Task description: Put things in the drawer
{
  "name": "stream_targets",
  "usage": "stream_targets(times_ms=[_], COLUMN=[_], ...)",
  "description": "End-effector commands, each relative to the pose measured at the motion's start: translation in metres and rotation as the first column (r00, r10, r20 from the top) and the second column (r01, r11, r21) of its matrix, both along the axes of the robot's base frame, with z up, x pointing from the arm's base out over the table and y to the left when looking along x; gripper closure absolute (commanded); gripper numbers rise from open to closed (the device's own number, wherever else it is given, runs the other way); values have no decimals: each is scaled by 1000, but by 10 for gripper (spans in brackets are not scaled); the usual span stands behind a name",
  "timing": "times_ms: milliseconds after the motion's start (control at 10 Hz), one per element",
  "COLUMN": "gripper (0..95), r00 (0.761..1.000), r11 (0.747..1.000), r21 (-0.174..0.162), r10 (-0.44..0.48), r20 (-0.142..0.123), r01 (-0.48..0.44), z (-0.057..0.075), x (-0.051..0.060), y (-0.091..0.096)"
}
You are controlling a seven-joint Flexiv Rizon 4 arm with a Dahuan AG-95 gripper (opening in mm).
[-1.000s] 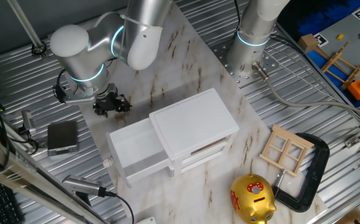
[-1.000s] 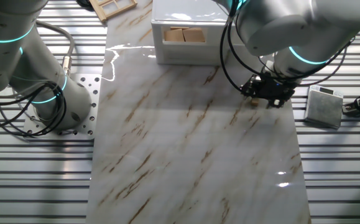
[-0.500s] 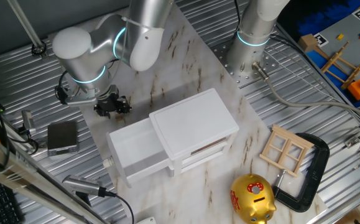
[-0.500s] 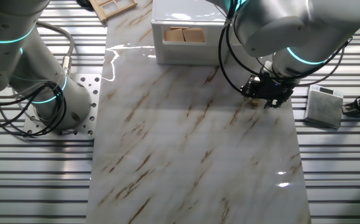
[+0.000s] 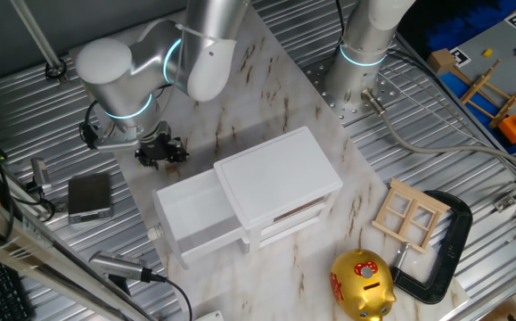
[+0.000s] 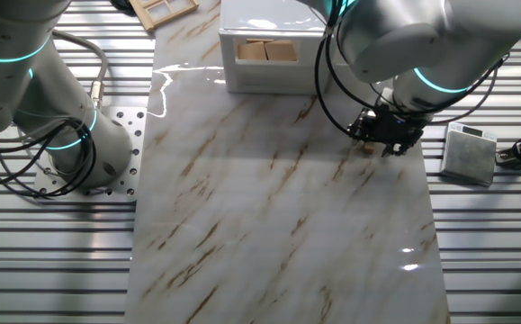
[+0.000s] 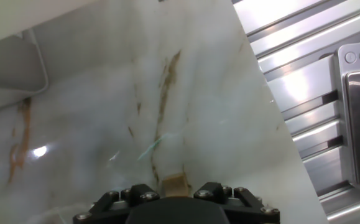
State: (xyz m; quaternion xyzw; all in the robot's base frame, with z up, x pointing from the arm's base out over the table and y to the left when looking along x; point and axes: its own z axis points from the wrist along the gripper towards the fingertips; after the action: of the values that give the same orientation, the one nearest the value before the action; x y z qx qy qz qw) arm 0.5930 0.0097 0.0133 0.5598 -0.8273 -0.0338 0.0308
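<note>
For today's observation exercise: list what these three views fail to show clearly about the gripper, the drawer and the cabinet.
- Gripper: fingertips too small in both fixed views, cut off by the bottom edge in the hand view.
- Small tan piece at the fingers: identity unclear, mostly hidden.
- Drawer: floor out of sight in the other fixed view.
- Cabinet: top cropped in the other fixed view.

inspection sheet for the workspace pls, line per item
Surface: marble board on ribbed metal table.
Job's things: drawer pulled open, looks empty; small wooden block between the fingers; two wooden blocks in the cabinet's open back.
Clutter: gold piggy bank, wooden window frame, black clamp, grey box.
Gripper: gripper low over the board beside the drawer, partly closed around the block.
Cables: black loops at the wrist; grey hose.
Surroundings: second arm's base; toys on a blue mat.
</note>
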Motion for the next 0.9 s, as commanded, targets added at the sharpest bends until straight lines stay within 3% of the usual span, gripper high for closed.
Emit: stream_targets(times_ms=[100, 200, 500, 700, 900], gripper=[380, 570, 570, 950, 950], r00=[1000, 1000, 1000, 1000, 999], r11=[1000, 1000, 1000, 1000, 999], r21=[-1, -2, -8, -10, -12], r10=[-1, -3, -12, -25, -37], r20=[4, 5, 5, 3, 2], r01=[1, 3, 12, 25, 38], z=[-2, -3, -3, -3, -3], x=[1, 1, 1, 1, 1], y=[0, 0, 0, 0, 0])
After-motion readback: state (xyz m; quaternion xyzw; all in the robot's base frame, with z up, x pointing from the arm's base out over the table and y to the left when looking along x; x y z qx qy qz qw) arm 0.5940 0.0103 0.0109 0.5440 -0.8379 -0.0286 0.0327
